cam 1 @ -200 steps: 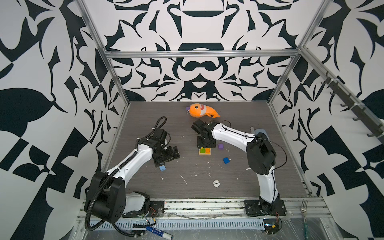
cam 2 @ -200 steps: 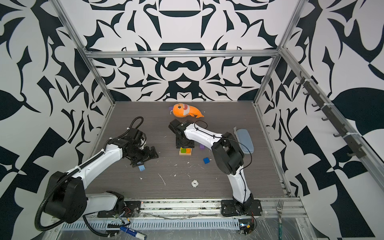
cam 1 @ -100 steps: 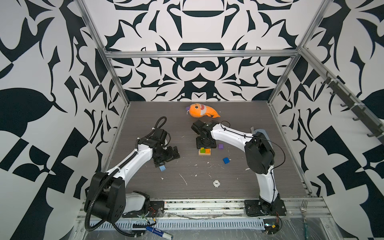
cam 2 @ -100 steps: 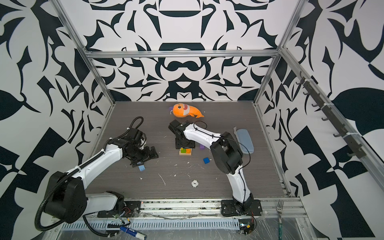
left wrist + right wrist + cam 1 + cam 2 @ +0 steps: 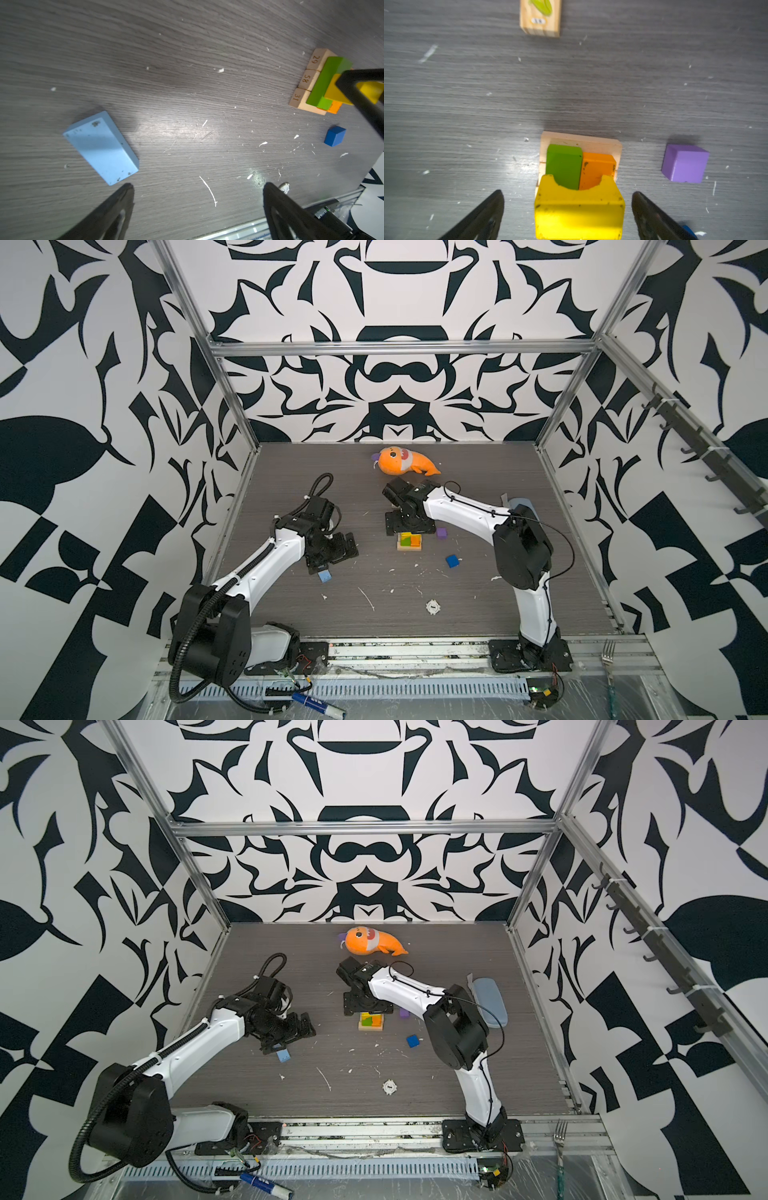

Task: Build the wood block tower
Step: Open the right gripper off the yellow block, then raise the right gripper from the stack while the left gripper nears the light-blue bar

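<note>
The wood block tower (image 5: pixel 409 542) (image 5: pixel 371 1022) stands mid-table: a tan base of three bars (image 5: pixel 305 83), a green brick (image 5: pixel 563 166) and an orange brick (image 5: pixel 597 166) side by side, and a yellow arch block (image 5: pixel 579 212) lying across them. My right gripper (image 5: pixel 568 194) (image 5: pixel 405 524) is open and straddles the yellow block, with a gap on each side. My left gripper (image 5: pixel 198 185) (image 5: pixel 330 553) is open and empty, just beside a light-blue brick (image 5: pixel 101 146) (image 5: pixel 325 576) that lies flat on the table. A blue cube (image 5: pixel 335 136) (image 5: pixel 452 561) and a purple cube (image 5: pixel 684 163) (image 5: pixel 441 533) lie loose to the right of the tower.
An orange plush fish (image 5: pixel 403 462) lies at the back of the table. A tan picture block (image 5: pixel 540 18) lies beyond the tower. A small white round piece (image 5: pixel 433 607) sits near the front, a grey-blue pouch (image 5: pixel 490 1002) by the right wall, and a fork (image 5: pixel 609 655) on the front rail.
My right gripper's jaws have spread apart and let go of the yellow block, which stays on the tower. The left arm has not moved.
</note>
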You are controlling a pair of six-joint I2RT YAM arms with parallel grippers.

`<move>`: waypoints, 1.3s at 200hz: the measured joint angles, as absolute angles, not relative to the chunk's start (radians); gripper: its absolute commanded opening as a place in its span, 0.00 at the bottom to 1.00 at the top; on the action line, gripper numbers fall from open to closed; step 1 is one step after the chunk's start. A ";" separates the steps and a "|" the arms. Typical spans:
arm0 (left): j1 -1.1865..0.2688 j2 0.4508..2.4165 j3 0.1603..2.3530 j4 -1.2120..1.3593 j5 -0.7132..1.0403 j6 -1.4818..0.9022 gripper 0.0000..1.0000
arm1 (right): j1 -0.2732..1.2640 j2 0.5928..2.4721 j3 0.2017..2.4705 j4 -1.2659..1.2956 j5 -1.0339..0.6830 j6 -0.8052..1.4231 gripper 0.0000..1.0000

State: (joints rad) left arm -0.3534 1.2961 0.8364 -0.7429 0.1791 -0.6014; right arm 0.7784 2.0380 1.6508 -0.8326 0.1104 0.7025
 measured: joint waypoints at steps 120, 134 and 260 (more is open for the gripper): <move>-0.340 1.330 0.836 -0.834 0.022 -0.657 1.00 | 0.778 1.780 1.530 -0.725 0.063 0.564 0.97; -0.340 1.343 0.836 -0.839 0.010 -0.670 1.00 | 0.778 1.748 1.498 -0.709 0.054 0.544 0.97; -0.339 1.338 0.729 -0.755 0.085 -0.787 1.00 | 0.719 1.518 1.323 -0.601 -0.034 0.501 0.99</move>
